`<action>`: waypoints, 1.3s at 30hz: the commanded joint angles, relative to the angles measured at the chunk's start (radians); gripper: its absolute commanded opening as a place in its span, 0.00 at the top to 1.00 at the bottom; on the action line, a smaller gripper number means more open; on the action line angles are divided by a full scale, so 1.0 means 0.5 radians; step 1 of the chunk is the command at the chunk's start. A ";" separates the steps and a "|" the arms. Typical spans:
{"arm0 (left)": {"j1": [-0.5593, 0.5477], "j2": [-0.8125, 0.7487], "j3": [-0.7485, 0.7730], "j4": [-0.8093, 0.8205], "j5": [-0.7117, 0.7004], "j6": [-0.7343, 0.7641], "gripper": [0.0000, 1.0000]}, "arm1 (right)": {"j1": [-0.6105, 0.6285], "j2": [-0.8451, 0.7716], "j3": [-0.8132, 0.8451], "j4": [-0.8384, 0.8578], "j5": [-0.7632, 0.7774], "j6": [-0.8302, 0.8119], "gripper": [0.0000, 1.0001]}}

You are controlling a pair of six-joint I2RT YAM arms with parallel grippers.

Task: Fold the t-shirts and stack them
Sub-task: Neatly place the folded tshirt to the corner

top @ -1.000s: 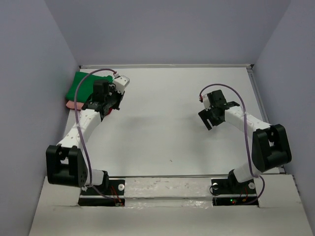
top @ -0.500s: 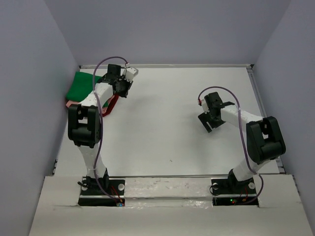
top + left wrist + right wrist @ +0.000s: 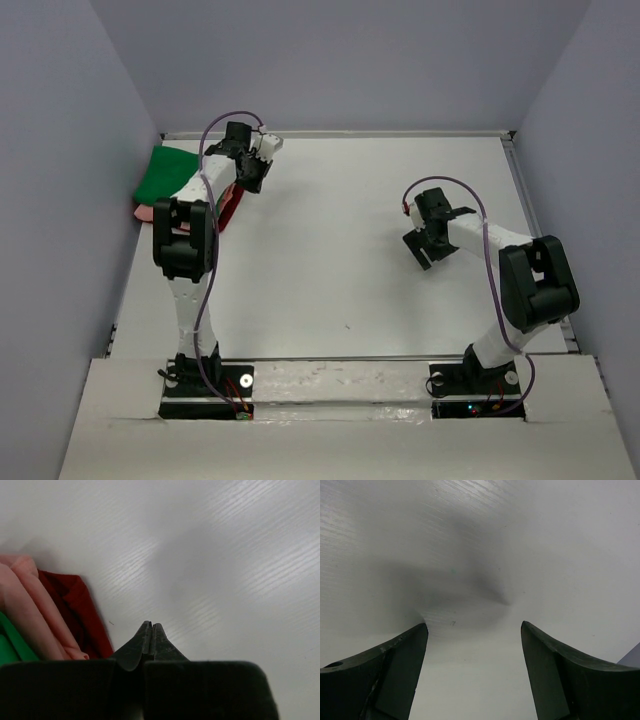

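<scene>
The white table [image 3: 340, 260] fills most of the top view, with grey walls [image 3: 60, 200] on three sides. The left arm [image 3: 185, 250] stands tall and reaches to the far left corner. The right arm [image 3: 530, 280] bends in over the right half of the table, well apart from the cloth.

The shirts lie in one pile at the far left edge, against the wall. The green shirt [image 3: 165, 175] is on top and is the widest patch of colour. The pink shirt [image 3: 30, 610] lies under it, its folded edge showing beside the green. The red cloth [image 3: 75, 605] pokes out on the pile's right side, toward the table's middle.

The left gripper [image 3: 151, 630] is over the table just beside the red cloth, its fingers pressed together with nothing between them. It may be close to the cloth's edge, but the wrist view does not settle whether they touch. The right gripper [image 3: 473, 626] hangs over bare table with its fingers spread wide and nothing in them.
</scene>
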State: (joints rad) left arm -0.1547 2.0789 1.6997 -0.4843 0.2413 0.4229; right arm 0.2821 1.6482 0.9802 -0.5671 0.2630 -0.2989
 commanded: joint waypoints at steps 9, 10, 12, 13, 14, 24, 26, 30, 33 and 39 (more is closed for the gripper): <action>0.064 0.288 0.463 -0.323 -0.148 -0.088 1.00 | 0.003 0.002 0.015 0.042 0.014 0.012 0.19; 0.067 0.300 0.481 -0.338 -0.163 -0.091 1.00 | 0.003 0.005 0.015 0.042 0.014 0.012 0.19; 0.070 0.324 0.503 -0.375 -0.185 -0.097 1.00 | 0.003 0.008 0.015 0.039 0.020 0.012 0.19; 0.073 0.325 0.494 -0.375 -0.203 -0.103 1.00 | 0.003 0.008 0.018 0.042 0.023 0.012 0.19; 0.073 0.322 0.482 -0.378 -0.209 -0.106 1.00 | 0.003 0.002 0.015 0.042 0.029 0.012 0.19; 0.082 0.435 0.564 -0.403 -0.357 -0.140 1.00 | 0.003 -0.026 0.015 0.033 0.017 0.012 0.19; 0.085 0.484 0.629 -0.439 -0.354 -0.137 1.00 | 0.003 -0.035 0.018 0.027 0.014 0.015 0.19; 0.095 0.579 0.761 -0.486 -0.311 -0.128 1.00 | 0.003 -0.044 0.018 0.020 0.005 0.018 0.19; 0.098 0.643 0.862 -0.535 -0.314 -0.125 1.00 | 0.003 -0.035 0.025 0.017 -0.005 0.018 0.19; 0.107 0.733 0.997 -0.578 -0.384 -0.131 1.00 | 0.003 -0.023 0.031 0.008 -0.011 0.018 0.19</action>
State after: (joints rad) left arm -0.1097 2.4351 2.1433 -0.7208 0.0761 0.3637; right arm 0.2821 1.6482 0.9802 -0.5682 0.2619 -0.2989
